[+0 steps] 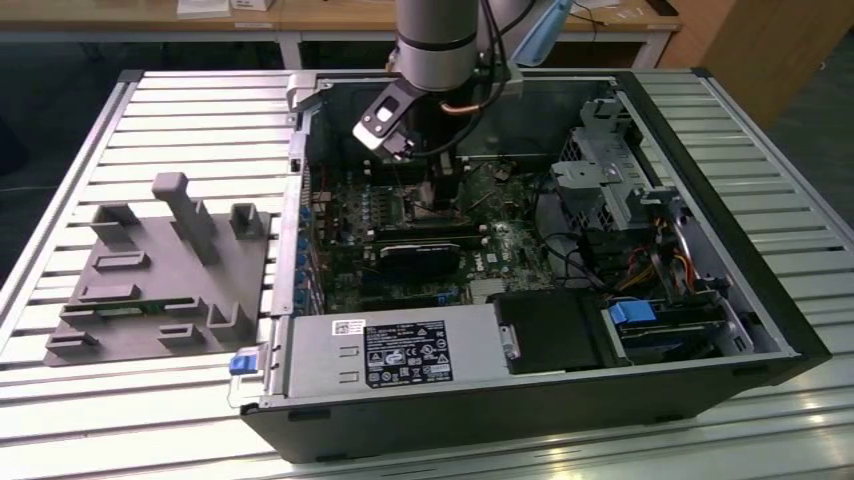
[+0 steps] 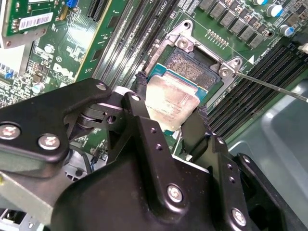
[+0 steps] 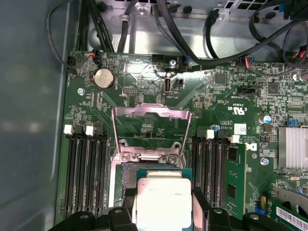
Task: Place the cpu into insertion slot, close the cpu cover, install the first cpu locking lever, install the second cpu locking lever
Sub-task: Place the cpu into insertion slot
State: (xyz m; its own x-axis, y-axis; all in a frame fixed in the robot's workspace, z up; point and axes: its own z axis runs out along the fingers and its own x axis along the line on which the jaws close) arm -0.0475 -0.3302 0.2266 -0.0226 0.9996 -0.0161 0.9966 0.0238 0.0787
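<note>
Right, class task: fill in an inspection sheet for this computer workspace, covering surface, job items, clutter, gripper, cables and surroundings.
Surface: slatted metal table carrying an open computer case.
Job's things: cpu over the insertion slot, seating unclear; cpu cover swung open.
Clutter: grey fixture block beside the case.
Gripper: gripper shut on the cpu.
Cables: black cables against the case wall.
Surroundings: wooden desk behind.
</note>
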